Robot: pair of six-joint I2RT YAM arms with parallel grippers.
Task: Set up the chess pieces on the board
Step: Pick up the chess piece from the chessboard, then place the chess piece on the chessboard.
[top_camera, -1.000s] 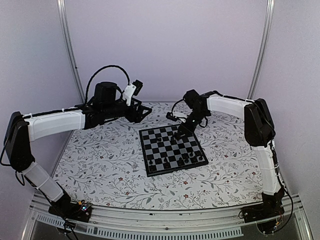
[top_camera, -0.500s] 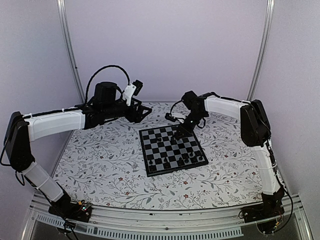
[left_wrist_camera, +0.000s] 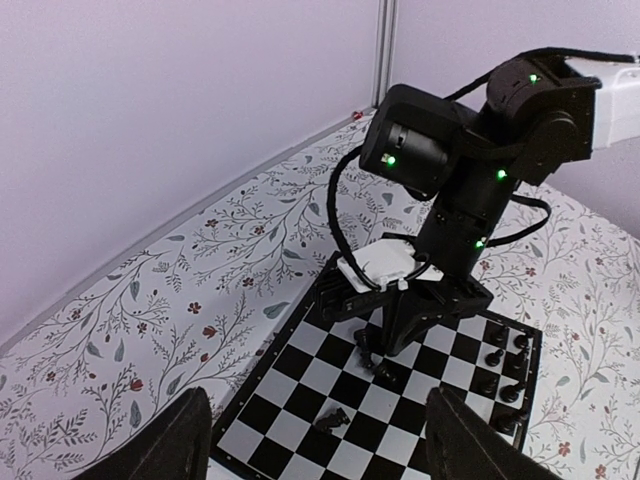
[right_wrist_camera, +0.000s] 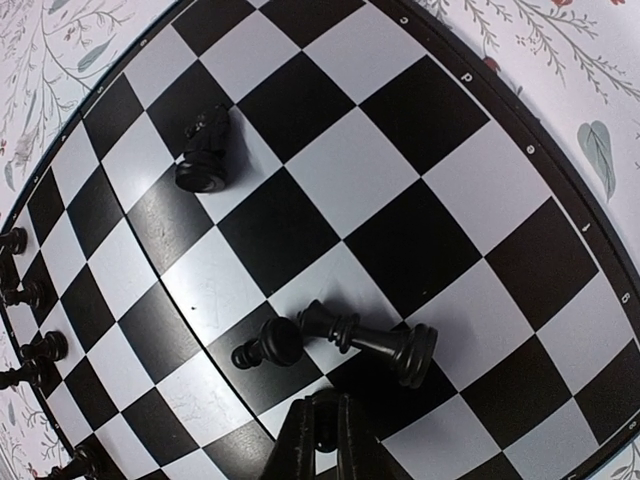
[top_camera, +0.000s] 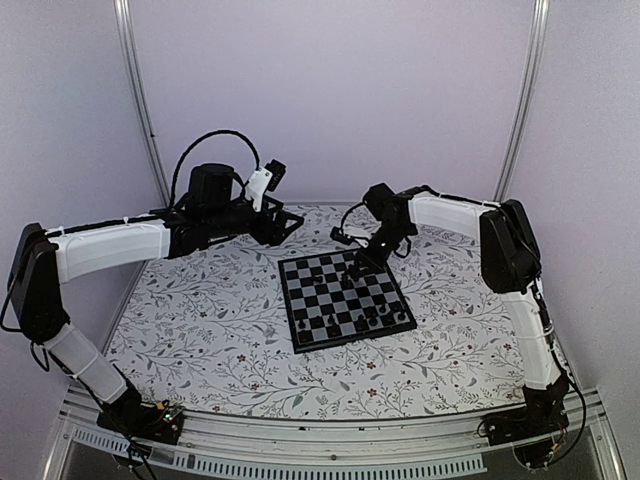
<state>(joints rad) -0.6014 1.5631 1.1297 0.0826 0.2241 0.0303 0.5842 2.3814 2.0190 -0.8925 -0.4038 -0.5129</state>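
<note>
The board (top_camera: 300, 345) lies in the middle of the table. Several black chess pieces (top_camera: 365, 318) stand in its near right part. Three more lie tipped on the far squares: a knight (right_wrist_camera: 205, 150), a pawn (right_wrist_camera: 265, 345) and a taller piece (right_wrist_camera: 380, 342). My right gripper (top_camera: 357, 268) points down at the far part of the board, just beside the pawn and the taller piece. Its fingers (right_wrist_camera: 300, 445) are almost closed, with a small dark piece pinched between the tips. My left gripper (top_camera: 290, 222) hangs open and empty above the table, beyond the board's far left corner.
The table wears a floral cloth (top_camera: 200, 320). Purple walls and two metal posts (top_camera: 140, 100) close in the back and sides. The right arm's wrist and cable (left_wrist_camera: 440, 160) loom over the far edge of the board (left_wrist_camera: 300, 400).
My right gripper has come down slightly and closed over the board's far squares. The left arm has not moved.
</note>
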